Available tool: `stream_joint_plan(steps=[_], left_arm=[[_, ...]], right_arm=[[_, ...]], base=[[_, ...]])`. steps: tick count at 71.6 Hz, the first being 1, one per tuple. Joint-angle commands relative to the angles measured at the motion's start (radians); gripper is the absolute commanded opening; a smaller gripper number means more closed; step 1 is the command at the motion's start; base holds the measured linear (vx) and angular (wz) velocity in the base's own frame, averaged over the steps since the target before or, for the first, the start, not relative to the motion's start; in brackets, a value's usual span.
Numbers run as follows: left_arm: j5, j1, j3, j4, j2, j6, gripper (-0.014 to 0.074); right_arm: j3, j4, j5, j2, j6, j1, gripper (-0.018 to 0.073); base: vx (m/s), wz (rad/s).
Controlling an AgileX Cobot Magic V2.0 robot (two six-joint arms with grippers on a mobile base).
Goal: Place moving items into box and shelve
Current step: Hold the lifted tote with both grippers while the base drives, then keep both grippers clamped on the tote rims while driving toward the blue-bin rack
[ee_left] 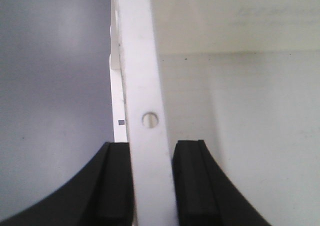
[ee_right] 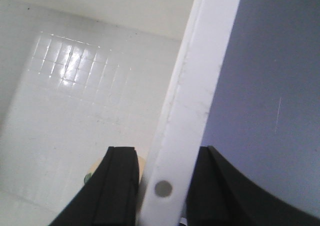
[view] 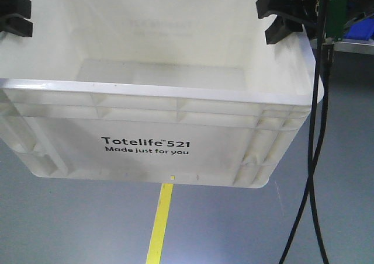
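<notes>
The white box (view: pixel 146 109), printed "Totelife 521 Made just for you", hangs above the grey floor between my two grippers. My left gripper (view: pixel 13 17) clamps the box's left rim (ee_left: pixel 137 61), and in the left wrist view its jaws (ee_left: pixel 152 151) are shut on that rim. On the opposite side, my right gripper (view: pixel 279 20) is shut on the right rim (ee_right: pixel 200 76), which shows between its pads (ee_right: pixel 165 156). A small tan and green item (ee_right: pixel 89 175) lies inside the box, mostly hidden behind a finger. What shows of the box floor is otherwise bare.
A yellow floor line (view: pixel 160 223) runs under the box. Black cables (view: pixel 315 159) hang at the right, below a green circuit board (view: pixel 334 10). A blue bin (view: pixel 359 27) sits on a surface at the upper right.
</notes>
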Motion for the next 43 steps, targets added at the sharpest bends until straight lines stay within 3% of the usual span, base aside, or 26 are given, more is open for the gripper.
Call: stream_joint_plan(steps=[1, 43], left_arm=[[-0.131, -0.006, -0.045, -0.059, -0.044, 0.003, -0.0017], [-0.131, -0.006, -0.045, -0.059, -0.044, 0.003, -0.0017]], right_arm=[[-0.049, 0.075, -0.108, -0.055, -0.042, 0.004, -0.0012], [-0.049, 0.075, -0.108, -0.055, -0.042, 0.004, -0.0012]], base=[[0.43, 0.16], [0.47, 0.08]])
